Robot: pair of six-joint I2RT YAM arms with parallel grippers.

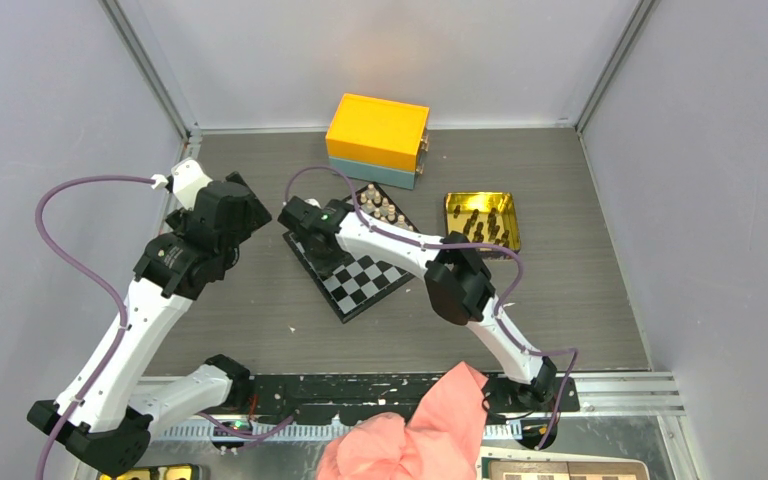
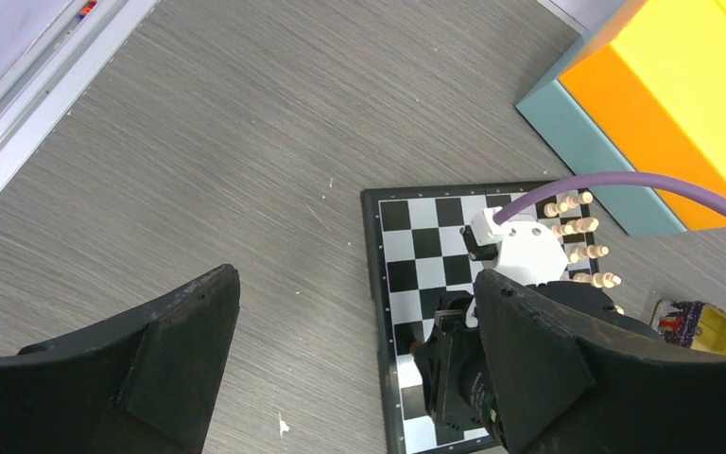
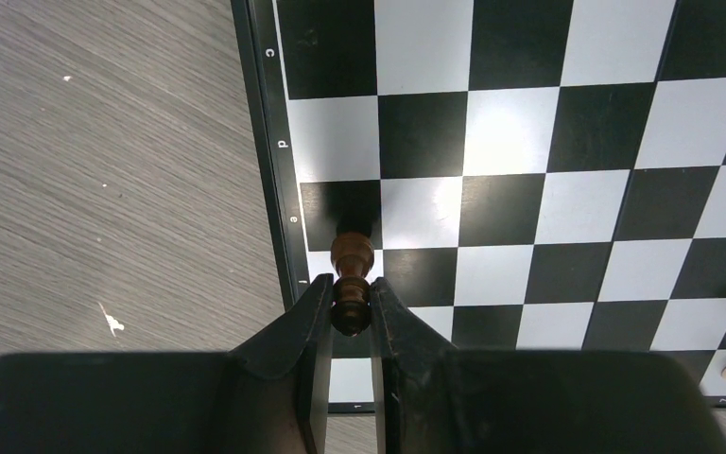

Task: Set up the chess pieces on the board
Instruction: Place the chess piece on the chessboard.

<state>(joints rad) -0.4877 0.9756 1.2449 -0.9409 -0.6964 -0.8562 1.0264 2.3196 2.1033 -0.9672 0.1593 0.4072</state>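
The dark brown chess piece [image 3: 352, 270] is pinched by its head between the fingers of the right gripper [image 3: 350, 293], its base over a black square at the lettered edge of the black-and-white board [image 3: 510, 132]; whether the base touches the square cannot be told. The light tan pieces [image 1: 380, 208] stand in rows along the board's opposite edge, and more dark pieces lie in a gold tin [image 1: 505, 210] just right of the board. The left gripper [image 2: 356, 284] hangs with jaws spread wide and empty above the table [image 2: 246, 142] left of the board, and a yellow-and-teal box [image 1: 377, 130] sits behind the board.
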